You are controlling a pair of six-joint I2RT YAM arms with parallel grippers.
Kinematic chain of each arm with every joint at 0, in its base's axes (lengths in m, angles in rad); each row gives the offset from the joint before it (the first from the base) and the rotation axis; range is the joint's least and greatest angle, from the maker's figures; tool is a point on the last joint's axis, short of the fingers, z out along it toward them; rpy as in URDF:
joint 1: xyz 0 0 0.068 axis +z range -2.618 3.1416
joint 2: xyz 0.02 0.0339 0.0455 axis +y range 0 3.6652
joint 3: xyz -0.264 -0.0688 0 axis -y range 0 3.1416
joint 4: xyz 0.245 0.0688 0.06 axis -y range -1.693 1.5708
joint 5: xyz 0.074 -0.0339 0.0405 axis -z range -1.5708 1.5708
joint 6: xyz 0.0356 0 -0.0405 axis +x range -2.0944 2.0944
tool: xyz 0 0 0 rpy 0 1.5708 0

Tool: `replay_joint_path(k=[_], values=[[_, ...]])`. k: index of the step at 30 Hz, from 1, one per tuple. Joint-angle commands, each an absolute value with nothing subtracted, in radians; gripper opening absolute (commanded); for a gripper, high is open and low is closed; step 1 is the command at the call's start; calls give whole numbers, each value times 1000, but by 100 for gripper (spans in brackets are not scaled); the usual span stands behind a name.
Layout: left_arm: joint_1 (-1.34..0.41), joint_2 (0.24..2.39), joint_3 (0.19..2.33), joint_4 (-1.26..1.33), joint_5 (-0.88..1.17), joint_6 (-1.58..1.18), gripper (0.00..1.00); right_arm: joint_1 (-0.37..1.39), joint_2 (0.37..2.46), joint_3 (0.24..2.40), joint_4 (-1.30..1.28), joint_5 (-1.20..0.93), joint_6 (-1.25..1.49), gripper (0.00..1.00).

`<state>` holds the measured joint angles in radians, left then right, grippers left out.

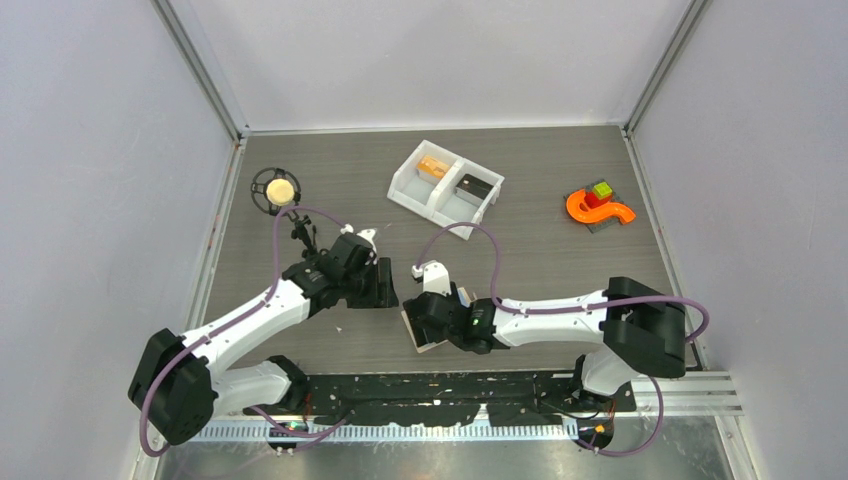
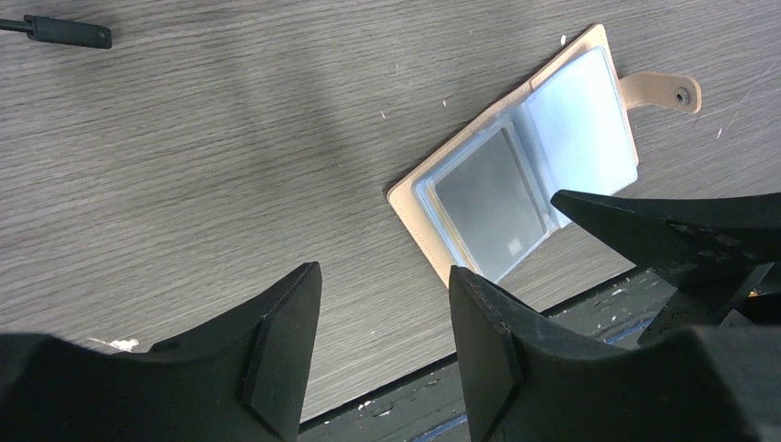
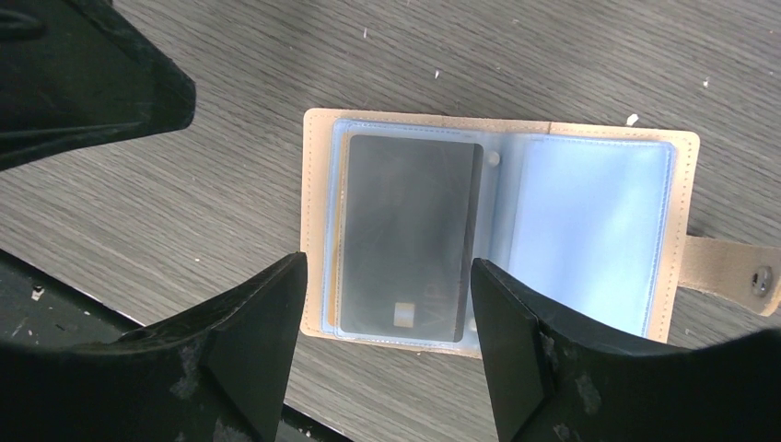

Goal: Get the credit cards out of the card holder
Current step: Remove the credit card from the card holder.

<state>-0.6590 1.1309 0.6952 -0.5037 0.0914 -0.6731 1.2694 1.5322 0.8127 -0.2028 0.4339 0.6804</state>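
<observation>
Booth: Cards, give me a count!

Floor: One for certain. A dark card (image 3: pixel 405 239) sits tucked into one leaf of the card holder (image 3: pixel 497 235). A thin tan strip (image 3: pixel 343 230) runs along the card's outer edge. Second card or lining, I cannot tell. The other leaf shows pale blue lining (image 3: pixel 589 230).

Booth: And the card holder itself?

Floor: Just one, spread flat on the table (image 1: pixel 540 260) close to the near edge, snap tab (image 3: pixel 728 267) sticking out sideways. From overhead only a tan corner and a bit of the blue-and-tan far end show, because the right arm (image 1: pixel 560 310) covers the rest.

Booth: Claws?

Floor: Two. The right gripper (image 3: pixel 382 341) hangs directly over the card holder, jaws spread wide and gripping nothing. The left gripper (image 2: pixel 382 341) hovers just beside the card holder, jaws apart too, also empty.

Booth: Anything further out?

Floor: One white bin (image 1: pixel 425 208), well beyond the card holder toward the far wall, with two compartments. There's an orange-tan thing (image 1: pixel 433 166) in one and a dark thing (image 1: pixel 473 187) in the other, both too small to identify. Far right of the card holder sits one orange toy (image 1: pixel 598 207). Far left, one pale ball (image 1: pixel 280 189) rests on a black round stand (image 1: pixel 260 195).
</observation>
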Motion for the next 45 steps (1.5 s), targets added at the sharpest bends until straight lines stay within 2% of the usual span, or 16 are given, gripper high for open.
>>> replay_joint_path(k=[1, 17, 25, 32, 45], values=[[-654, 1136, 693, -454, 108, -676, 56, 1266, 1506, 803, -189, 475, 669, 73], [-654, 1133, 677, -441, 108, -678, 56, 1265, 1625, 833, -195, 461, 671, 75], [-655, 1146, 677, -428, 123, -676, 56, 1261, 1600, 820, -193, 475, 683, 68], [-660, 1186, 679, -397, 164, -670, 49, 1245, 1569, 785, -140, 444, 683, 61], [-683, 1282, 712, -341, 228, -667, 45, 1221, 1510, 726, -71, 396, 683, 59]])
